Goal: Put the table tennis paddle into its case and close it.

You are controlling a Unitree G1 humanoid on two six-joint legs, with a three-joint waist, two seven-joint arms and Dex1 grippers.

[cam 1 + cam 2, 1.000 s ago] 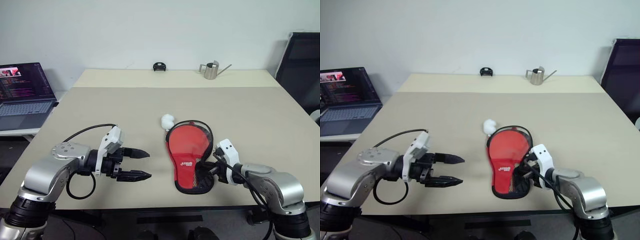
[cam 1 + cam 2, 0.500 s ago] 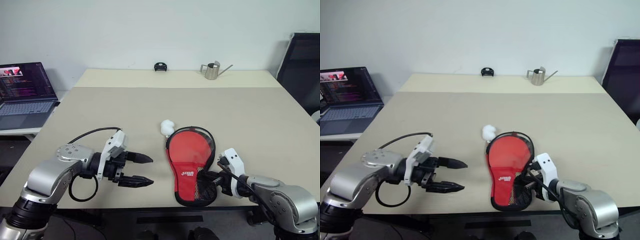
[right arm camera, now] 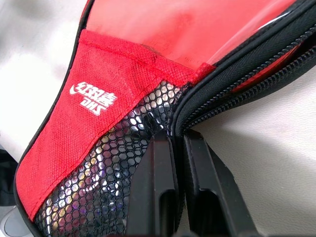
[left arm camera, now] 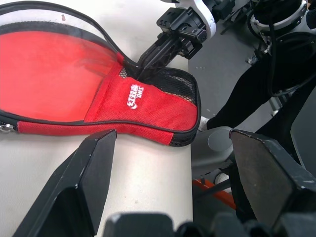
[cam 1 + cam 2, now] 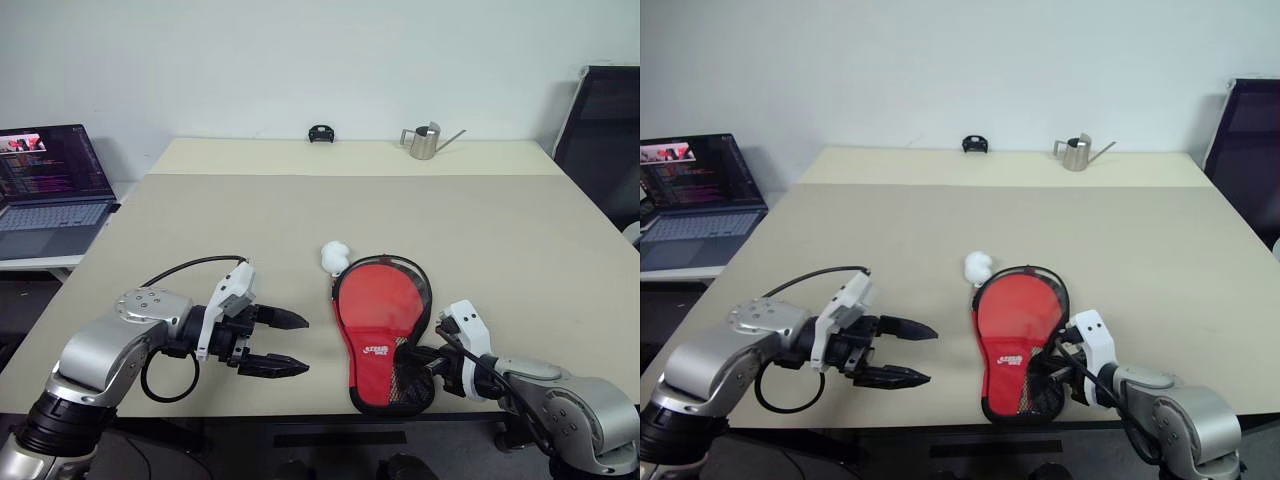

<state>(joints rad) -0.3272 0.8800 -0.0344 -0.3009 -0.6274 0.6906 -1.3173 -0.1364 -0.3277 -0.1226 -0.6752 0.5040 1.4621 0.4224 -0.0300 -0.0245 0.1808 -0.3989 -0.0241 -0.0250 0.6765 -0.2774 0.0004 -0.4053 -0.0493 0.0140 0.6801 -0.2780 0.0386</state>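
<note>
right wrist view, case [image 3: 94,94] holding paddle [image 3: 163,29], right fingers [image 3: 175,163] pinching its edge, left fingers [image 5: 285,320] spread

Our arms are silver-grey metal with white wrist housings; each pincer, left [image 5: 290,343] and right [image 5: 418,358], has black fingers; black cables loop alongside.

1. We see a beige table [image 5: 250,215].
2. The case [image 5: 385,335] lies near its front edge, a white ball [image 5: 334,255] just beside it.
3. A metal watering can [image 5: 424,141] and a small black object [image 5: 319,133] stand at the far side.
</note>
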